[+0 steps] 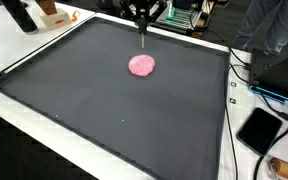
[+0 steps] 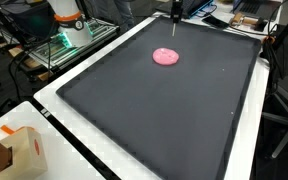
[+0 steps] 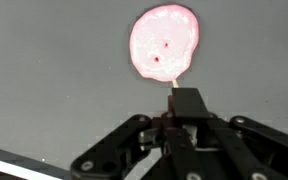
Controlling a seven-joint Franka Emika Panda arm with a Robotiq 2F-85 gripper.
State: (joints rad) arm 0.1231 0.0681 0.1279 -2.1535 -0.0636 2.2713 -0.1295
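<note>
A flat, round pink object (image 1: pixel 141 66) with two dark dots lies on a large black mat (image 1: pixel 104 110), toward the mat's far side. It shows in both exterior views (image 2: pixel 166 56) and in the wrist view (image 3: pixel 164 42). My gripper (image 1: pixel 144 14) hovers above the mat just behind the pink object, and also appears in an exterior view (image 2: pixel 174 12). In the wrist view the jaws (image 3: pixel 187 100) are shut on a thin pale stick (image 3: pixel 172 88). The stick (image 1: pixel 142 33) hangs down toward the mat, its tip close to the pink object's edge.
The mat (image 2: pixel 164 110) covers a white table. A dark flat device (image 1: pixel 259 130) and cables lie off the mat's side. A cardboard box (image 2: pixel 24 150) stands at a table corner. An orange and white object (image 2: pixel 69 18) and equipment crowd the far side.
</note>
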